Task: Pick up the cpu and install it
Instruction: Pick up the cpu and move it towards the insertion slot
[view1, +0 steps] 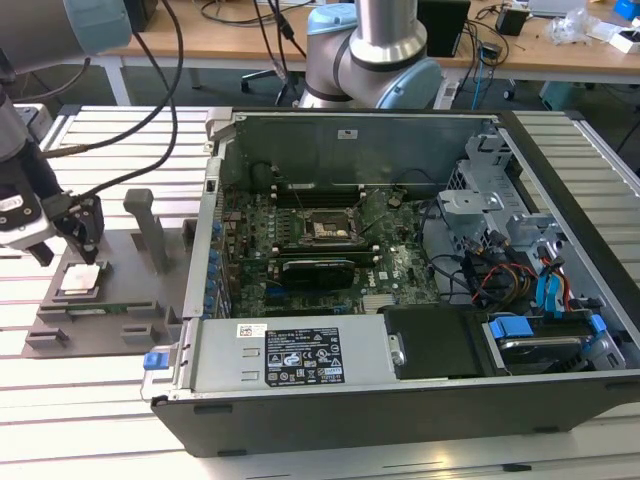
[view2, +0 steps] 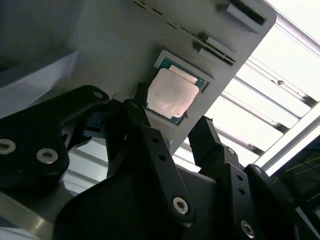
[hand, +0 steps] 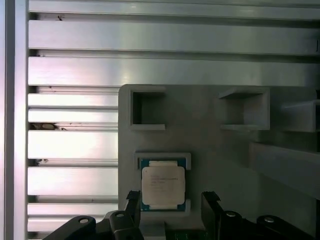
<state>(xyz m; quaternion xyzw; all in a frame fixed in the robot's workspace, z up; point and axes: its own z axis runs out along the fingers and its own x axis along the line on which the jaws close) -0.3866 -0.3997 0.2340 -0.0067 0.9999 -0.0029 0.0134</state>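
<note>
**A:** Take it from the big things down. What's the layout?

**B:** A slotted aluminium table (view1: 90, 410) carries an open computer case (view1: 400, 390) with its motherboard (view1: 390, 270) exposed. Outside the case, on the exterior view's left, lies a grey fixture tray (view1: 120, 265).

**A:** And the arm?

**B:** The gripper (view1: 68, 248) hangs just over that tray. Its black fingers (hand: 134, 202) are spread, one to each side of the chip, and pinch nothing.

**A:** So the chip isn't in the board?

**B:** No. The CPU socket (view1: 325, 230) sits bare in the middle of the board. The cpu (hand: 163, 186) lies flat in a shallow square recess of the tray, metal top up, well apart from the socket.

**A:** How would you do the grasp well?

**B:** My judgement: centre the fingers on two opposite edges, since in the first wrist view they look slightly off to one side. Come straight down so neither tip lands on the lid or the recess lip. Close gently on the thin green edge and keep the chip level, because a tilted hold would be hard to seat.
</note>
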